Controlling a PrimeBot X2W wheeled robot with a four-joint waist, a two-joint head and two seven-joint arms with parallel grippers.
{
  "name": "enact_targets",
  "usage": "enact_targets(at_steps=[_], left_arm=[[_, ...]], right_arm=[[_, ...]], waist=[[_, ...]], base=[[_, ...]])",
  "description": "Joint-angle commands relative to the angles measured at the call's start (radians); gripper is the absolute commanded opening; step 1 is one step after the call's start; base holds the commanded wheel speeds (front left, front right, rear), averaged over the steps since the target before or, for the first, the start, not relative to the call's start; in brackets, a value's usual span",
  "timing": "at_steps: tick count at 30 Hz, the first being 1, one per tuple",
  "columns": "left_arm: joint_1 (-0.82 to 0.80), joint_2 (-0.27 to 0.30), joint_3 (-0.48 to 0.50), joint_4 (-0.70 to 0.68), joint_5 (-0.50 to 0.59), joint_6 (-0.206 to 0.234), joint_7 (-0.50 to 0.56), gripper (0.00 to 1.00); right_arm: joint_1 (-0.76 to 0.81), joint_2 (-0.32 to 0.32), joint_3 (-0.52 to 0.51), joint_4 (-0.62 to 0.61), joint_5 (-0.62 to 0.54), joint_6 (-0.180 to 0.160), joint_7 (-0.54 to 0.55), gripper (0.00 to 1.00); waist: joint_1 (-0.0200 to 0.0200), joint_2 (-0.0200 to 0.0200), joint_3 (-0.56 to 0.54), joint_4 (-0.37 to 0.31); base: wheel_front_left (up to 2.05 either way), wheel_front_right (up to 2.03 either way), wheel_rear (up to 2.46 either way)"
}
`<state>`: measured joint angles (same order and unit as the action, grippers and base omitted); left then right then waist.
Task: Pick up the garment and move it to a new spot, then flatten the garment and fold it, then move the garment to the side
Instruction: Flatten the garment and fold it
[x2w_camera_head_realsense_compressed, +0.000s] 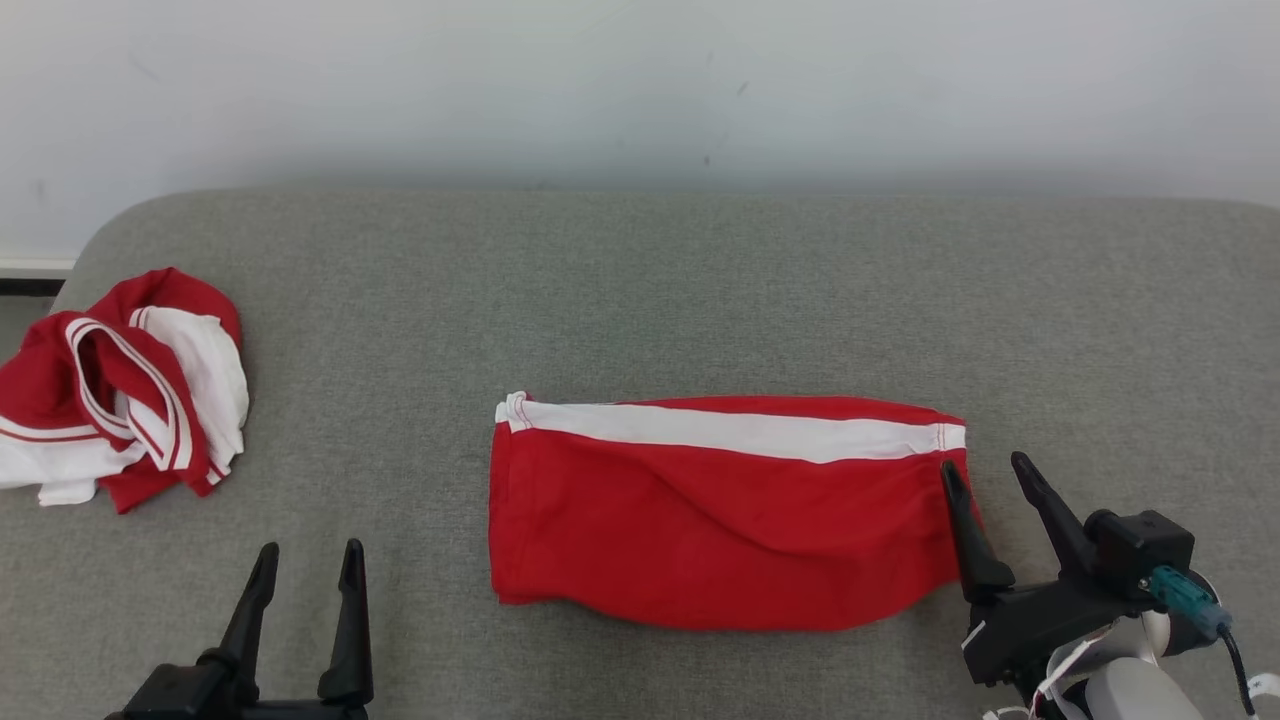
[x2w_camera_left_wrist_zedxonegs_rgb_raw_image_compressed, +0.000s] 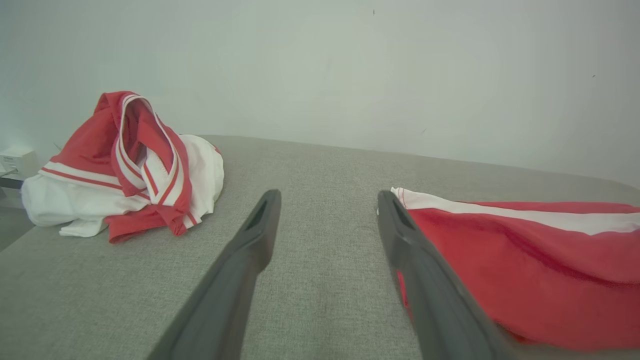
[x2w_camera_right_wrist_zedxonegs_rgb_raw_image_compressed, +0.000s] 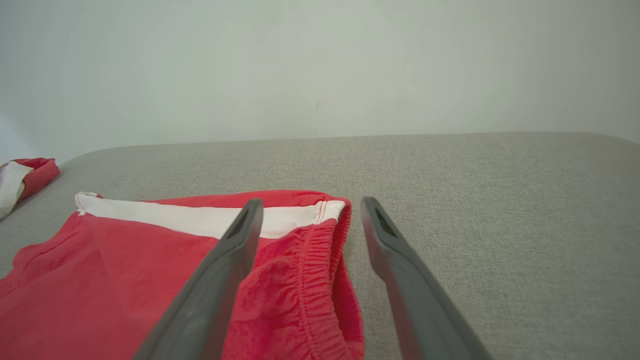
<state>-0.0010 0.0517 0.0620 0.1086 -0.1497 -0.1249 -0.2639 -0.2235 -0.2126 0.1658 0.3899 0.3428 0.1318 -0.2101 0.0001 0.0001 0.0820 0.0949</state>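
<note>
Lying folded on the grey cushion (x2w_camera_head_realsense_compressed: 700, 290) is the red garment (x2w_camera_head_realsense_compressed: 720, 530).

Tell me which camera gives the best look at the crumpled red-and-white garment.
The left wrist view: the crumpled garment sits whole and fairly close, its folds and striped trim clear. The head view shows it from above, smaller, reaching the left edge. The right wrist view catches a small corner at its left edge.

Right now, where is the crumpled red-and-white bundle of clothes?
In the head view the crumpled bundle lies at the left edge of the grey surface, on the robot's left, apart from the folded red garment at the centre.
</note>
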Motion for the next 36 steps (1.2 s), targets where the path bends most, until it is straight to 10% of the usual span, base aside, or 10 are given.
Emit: enact_targets(at_steps=[1,17,18,19,21,36], left_arm=[[-0.014,-0.001,-0.006,0.005,0.000,-0.004,-0.001,1.00],[-0.068,-0.001,-0.059,0.032,-0.044,0.001,-0.001,1.00],[-0.070,-0.001,-0.060,0.033,-0.046,0.001,-0.001,1.00],[-0.071,-0.001,-0.061,0.035,-0.048,0.001,-0.001,1.00],[-0.069,-0.001,-0.061,0.037,-0.051,0.002,-0.001,1.00],[-0.065,-0.001,-0.045,0.046,-0.040,0.000,-0.001,1.00]], right_arm=[[-0.025,-0.008,0.000,0.035,-0.006,-0.002,0.007,1.00],[-0.159,-0.002,0.017,0.384,0.056,-0.002,0.035,1.00],[-0.161,0.003,0.023,0.395,0.073,-0.002,0.042,0.89],[-0.162,0.005,0.032,0.403,0.086,-0.002,0.047,0.46],[-0.168,0.004,0.050,0.413,0.108,-0.002,0.047,0.00],[-0.206,-0.177,0.059,0.439,0.232,-0.003,0.045,0.00]], waist=[[-0.0001,-0.0001,0.027,0.031],[-0.0001,-0.0001,0.083,0.104],[-0.0001,-0.0001,0.083,0.105],[-0.0001,-0.0001,0.081,0.105],[-0.0001,-0.0001,0.077,0.102],[-0.0001,-0.0001,0.048,0.041]], base=[[0.00,0.00,0.00],[0.00,0.00,0.00],[0.00,0.00,0.00],[0.00,0.00,0.00],[0.00,0.00,0.00],[0.00,0.00,0.00]])
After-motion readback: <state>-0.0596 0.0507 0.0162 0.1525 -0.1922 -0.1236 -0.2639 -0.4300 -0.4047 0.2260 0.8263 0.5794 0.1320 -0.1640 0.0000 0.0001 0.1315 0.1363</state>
